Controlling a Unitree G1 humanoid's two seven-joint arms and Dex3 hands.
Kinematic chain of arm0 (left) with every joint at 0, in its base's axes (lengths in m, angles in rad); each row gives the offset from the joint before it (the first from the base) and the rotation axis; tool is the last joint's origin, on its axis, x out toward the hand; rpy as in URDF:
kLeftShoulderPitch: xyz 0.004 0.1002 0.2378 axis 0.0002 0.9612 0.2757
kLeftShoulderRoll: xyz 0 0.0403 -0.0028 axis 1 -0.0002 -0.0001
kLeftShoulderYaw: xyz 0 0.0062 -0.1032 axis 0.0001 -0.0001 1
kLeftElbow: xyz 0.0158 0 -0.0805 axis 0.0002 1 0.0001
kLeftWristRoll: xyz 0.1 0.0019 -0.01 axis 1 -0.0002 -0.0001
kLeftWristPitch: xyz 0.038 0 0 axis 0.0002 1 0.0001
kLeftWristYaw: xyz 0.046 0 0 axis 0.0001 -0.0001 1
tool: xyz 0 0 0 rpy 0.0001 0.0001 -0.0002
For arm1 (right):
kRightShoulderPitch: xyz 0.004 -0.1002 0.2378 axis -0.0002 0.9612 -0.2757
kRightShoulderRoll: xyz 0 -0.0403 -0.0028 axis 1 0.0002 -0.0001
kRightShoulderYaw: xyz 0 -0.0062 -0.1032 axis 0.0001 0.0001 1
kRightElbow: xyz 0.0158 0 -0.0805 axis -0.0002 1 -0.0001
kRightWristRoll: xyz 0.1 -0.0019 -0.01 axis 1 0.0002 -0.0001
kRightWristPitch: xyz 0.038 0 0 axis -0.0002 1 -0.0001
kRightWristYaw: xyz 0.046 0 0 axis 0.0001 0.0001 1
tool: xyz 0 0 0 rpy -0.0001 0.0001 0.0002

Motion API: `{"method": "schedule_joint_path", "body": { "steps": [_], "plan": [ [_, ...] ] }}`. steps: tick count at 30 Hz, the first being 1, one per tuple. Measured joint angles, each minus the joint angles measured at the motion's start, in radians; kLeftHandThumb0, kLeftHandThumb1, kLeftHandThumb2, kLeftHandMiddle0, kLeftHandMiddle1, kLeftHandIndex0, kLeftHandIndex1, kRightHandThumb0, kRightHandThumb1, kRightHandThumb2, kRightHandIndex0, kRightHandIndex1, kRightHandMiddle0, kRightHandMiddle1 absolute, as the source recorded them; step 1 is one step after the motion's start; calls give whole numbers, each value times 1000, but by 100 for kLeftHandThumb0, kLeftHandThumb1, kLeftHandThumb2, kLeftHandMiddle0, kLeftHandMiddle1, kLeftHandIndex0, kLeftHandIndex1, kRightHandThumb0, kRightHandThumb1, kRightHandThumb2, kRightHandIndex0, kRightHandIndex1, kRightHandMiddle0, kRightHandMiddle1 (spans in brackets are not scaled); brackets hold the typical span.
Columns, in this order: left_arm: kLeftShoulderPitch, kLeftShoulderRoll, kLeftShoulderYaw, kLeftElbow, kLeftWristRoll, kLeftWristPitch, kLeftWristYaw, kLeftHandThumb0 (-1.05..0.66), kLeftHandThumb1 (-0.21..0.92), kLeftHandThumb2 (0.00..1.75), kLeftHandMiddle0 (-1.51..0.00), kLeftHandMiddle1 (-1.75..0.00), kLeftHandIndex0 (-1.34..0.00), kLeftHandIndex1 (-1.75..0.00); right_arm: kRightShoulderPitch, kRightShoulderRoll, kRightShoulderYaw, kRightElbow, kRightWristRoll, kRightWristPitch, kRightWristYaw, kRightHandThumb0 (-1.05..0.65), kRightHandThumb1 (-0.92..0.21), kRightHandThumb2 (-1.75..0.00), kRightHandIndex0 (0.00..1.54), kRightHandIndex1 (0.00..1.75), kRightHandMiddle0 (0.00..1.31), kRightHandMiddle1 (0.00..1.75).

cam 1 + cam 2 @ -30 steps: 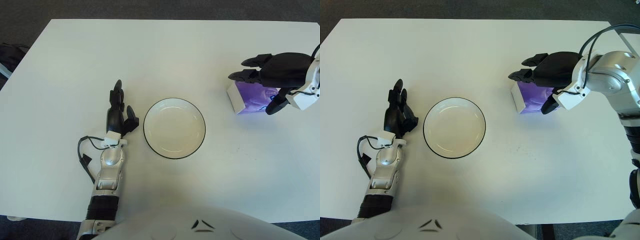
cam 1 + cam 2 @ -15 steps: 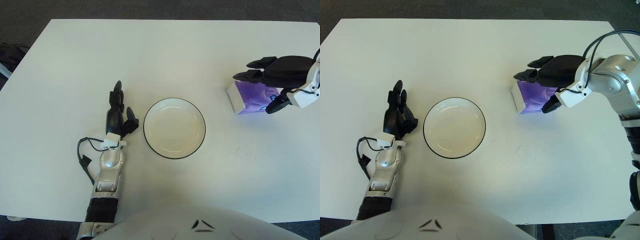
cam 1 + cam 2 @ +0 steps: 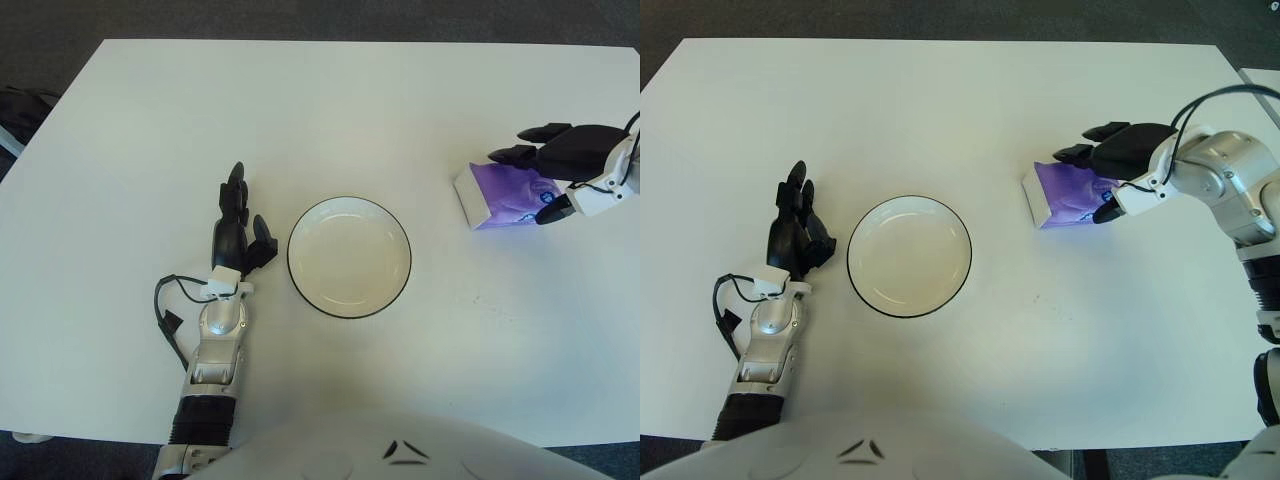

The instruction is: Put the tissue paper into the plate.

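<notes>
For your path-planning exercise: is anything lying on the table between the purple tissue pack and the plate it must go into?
Nothing visible does. The tissue pack lies to the right of the plate, with only bare white table between them. The right hand is at the pack's far side, and the left hand rests left of the plate, outside that path.

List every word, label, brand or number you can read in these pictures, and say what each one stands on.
No text can be read.
Tissue pack: purple wrapper with a pale print, too blurred to tell whether it holds words.
Plate, table and both hands: no lettering visible.
</notes>
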Motion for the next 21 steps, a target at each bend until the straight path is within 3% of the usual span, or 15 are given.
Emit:
{"method": "schedule_joint_path", "body": {
  "steps": [6,21],
  "plan": [
    [-16,4,9,24,-1,-18,0,-80,92,102,-18,-1,0,-30,-7,18,22,62,-53,2,-100,-105,-92,-46,0,0,0,0],
    [-25,8,20,40,-2,-31,-1,-80,92,103,-20,-1,0,-36,-25,35,66,125,-90,1,-196,-105,-92,-46,0,0,0,0]
  ]
}}
